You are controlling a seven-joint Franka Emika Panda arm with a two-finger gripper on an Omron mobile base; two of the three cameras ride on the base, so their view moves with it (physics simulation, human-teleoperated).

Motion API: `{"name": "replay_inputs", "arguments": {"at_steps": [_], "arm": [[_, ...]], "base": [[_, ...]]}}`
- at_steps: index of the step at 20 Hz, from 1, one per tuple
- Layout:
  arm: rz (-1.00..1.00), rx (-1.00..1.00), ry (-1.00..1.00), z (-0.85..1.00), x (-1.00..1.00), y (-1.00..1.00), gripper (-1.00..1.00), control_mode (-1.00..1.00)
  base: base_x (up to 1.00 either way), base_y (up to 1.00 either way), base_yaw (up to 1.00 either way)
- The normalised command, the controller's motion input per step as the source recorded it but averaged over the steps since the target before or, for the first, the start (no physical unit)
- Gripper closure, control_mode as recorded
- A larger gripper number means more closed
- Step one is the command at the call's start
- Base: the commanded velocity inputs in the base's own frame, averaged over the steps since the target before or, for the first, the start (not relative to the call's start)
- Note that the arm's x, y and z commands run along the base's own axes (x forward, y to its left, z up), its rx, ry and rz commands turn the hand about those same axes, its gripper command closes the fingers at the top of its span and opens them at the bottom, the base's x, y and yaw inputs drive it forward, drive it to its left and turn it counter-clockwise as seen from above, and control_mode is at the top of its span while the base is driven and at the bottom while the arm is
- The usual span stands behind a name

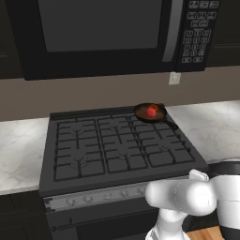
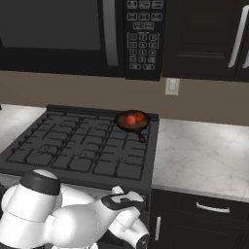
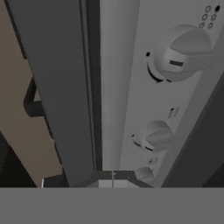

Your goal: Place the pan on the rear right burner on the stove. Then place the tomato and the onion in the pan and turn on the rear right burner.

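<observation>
The dark pan sits on the rear right burner of the black stove, its handle pointing toward the front right. Inside it lie the bright red tomato and, touching it, the more orange onion. My arm is down low in front of the stove's silver knob strip. In the hand view my gripper is shut and empty, close to the strip, with a small knob just beside its tips and two more knobs farther along.
A black microwave hangs over the stove. Marble counter runs on both sides, with dark drawers under the right part. Part of a dark burner grate shows beside the strip in the hand view.
</observation>
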Motion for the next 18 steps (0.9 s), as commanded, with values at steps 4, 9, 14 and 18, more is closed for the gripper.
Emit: {"name": "replay_inputs", "arguments": {"at_steps": [4,9,14,18], "arm": [[-0.05,0.0,0.0,0.0,0.24,0.0,1.0,-1.0],[-0.05,0.0,0.0,-0.09,0.1,0.0,1.0,-1.0],[-0.05,0.0,0.0,-0.17,0.03,0.0,1.0,-1.0],[-0.04,0.0,0.0,-0.21,0.0,0.0,1.0,-1.0]], "base": [[0.0,0.0,0.0],[0.0,0.0,0.0],[0.0,0.0,0.0],[0.0,0.0,0.0]]}}
